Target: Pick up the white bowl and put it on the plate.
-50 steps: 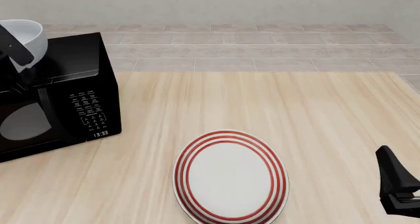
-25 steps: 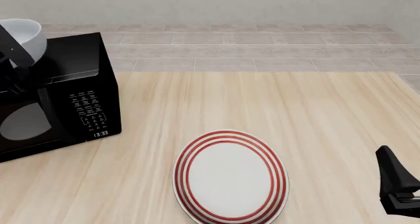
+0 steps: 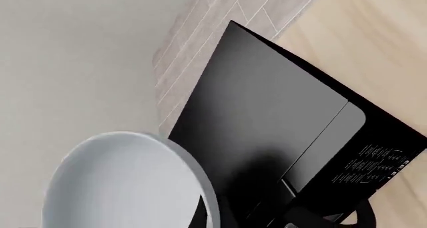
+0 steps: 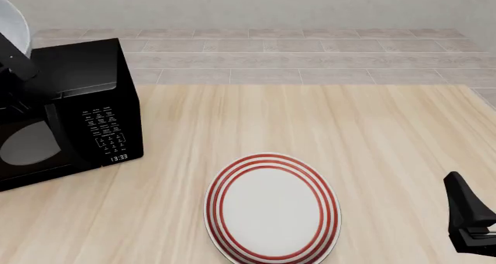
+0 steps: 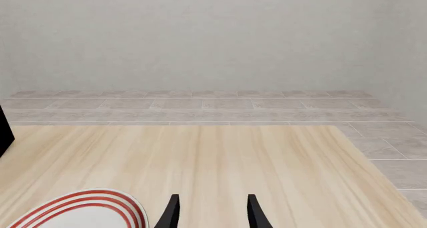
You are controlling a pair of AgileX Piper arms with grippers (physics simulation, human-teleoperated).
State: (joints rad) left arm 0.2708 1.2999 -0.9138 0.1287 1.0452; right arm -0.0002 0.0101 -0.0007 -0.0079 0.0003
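The white bowl hangs tilted above the black microwave at the far left, partly cut off by the front view's edge. My left gripper is shut on its rim. In the left wrist view the white bowl fills the near corner, with the microwave top beyond it. The plate, flat with red rings, lies on the wooden table near its front edge. My right gripper rests open and holding nothing at the front right, well to the right of the plate; its fingertips stand apart.
A black microwave with a keypad and clock stands on the table's left side, right under the held bowl. The wooden table ends at a tiled floor behind and to the right.
The bowl has risen and swung left, tilting more on edge, so less of it shows in the front view. The right arm and plate have not moved.
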